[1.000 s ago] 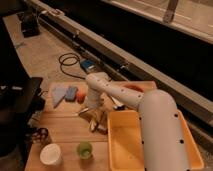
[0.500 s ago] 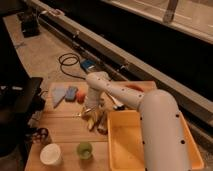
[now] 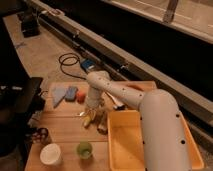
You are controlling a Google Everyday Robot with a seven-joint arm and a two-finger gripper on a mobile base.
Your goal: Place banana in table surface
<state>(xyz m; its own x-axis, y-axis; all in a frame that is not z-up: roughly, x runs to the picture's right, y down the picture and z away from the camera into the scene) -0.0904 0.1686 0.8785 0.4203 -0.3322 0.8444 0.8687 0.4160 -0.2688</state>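
Note:
The banana (image 3: 90, 119) is a small dull yellow bunch lying on the light brown wooden table surface (image 3: 62, 129), just left of the yellow tub. My gripper (image 3: 93, 108) hangs down at a tilt from the white arm and sits right over the banana's top end. Whether it touches the banana cannot be told. The arm's wrist hides the upper part of the bunch.
A big yellow plastic tub (image 3: 150, 147) fills the table's right side. A white cup (image 3: 50, 153) and a green cup (image 3: 84, 149) stand near the front edge. Blue items (image 3: 64, 94) and an orange item (image 3: 81, 96) lie at the back left. A dark object (image 3: 40, 135) sits at the left edge.
The gripper has stayed in nearly the same place over the table, but its fingers have shut and the banana's lower end has moved left. The gripper has shifted slightly at most.

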